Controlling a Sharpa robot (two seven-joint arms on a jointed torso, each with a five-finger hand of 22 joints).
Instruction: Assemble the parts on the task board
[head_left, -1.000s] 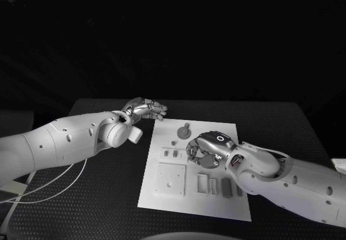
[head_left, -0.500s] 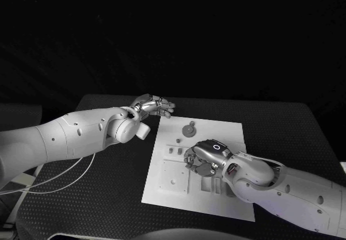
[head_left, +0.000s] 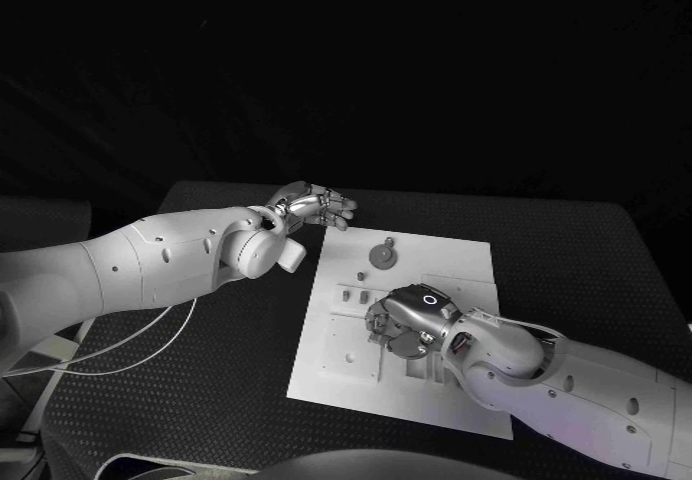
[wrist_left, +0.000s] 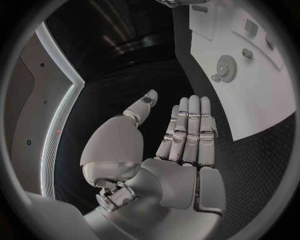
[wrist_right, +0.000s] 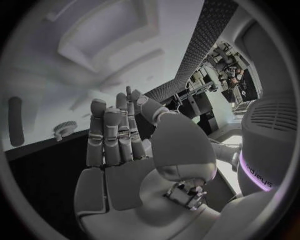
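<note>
While the right hand (head_left: 404, 322) holds a small part over the board (head_left: 447, 265), fingers curled, the left hand (head_left: 315, 208) is held empty beyond its corner.

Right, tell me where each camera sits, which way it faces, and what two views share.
Head view: on the robot's head, looking down at the task board; left hand and right hand show.
Left wrist view: behind the left hand, facing the board's gear.
Right wrist view: behind the right hand, facing the board.
Shared: head and left wrist views both show the gear.
</note>
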